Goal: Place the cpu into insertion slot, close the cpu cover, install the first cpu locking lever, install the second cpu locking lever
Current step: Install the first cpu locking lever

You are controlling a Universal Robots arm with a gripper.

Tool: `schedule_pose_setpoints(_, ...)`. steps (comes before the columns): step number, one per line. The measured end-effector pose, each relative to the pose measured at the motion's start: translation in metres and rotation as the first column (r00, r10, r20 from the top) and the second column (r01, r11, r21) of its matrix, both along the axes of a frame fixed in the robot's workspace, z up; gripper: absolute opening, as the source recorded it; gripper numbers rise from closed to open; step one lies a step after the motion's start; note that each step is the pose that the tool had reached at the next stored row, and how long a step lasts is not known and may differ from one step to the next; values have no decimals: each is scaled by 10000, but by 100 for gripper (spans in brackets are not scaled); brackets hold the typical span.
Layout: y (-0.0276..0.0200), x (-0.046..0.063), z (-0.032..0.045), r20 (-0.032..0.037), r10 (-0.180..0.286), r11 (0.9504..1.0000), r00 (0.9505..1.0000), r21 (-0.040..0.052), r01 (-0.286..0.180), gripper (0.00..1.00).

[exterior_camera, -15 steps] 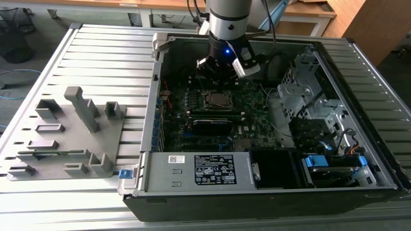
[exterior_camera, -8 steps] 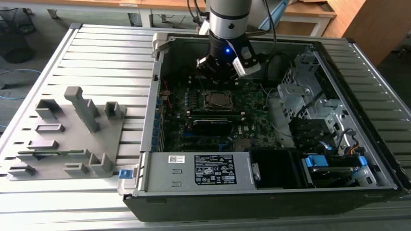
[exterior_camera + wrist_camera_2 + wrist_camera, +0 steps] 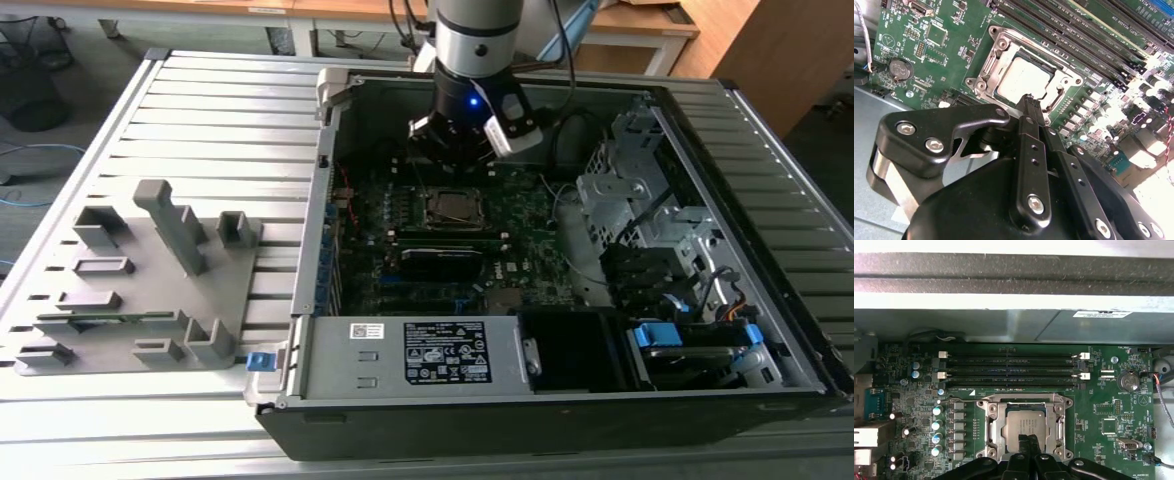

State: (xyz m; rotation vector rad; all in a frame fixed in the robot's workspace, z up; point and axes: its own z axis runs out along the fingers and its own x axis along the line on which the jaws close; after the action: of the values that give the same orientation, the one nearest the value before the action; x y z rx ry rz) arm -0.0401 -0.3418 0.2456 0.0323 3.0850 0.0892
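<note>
Your gripper (image 3: 1029, 100) is pinched closed and holds nothing, tips just over the cpu (image 3: 1021, 422) edge. The cpu sits in the insertion slot (image 3: 429, 210) inside the case (image 3: 534, 428). The cpu cover (image 3: 990, 427) lies flat, framing it.

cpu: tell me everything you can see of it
The cpu, a small flat square chip with a dull silver-grey metal top, lies level on the green board, showing through the window of the thin silvery metal cover frame lying flat around it. The black gripper, shut, is poised over one edge; contact cannot be told.
</note>
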Motion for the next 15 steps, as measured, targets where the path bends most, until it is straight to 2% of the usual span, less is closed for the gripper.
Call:
schedule_pose_setpoints(8,0,0,66,0,0,10000,10000,-1,0,10)
schedule_pose_setpoints(15,0,0,72,0,0,10000,10000,-1,0,10)
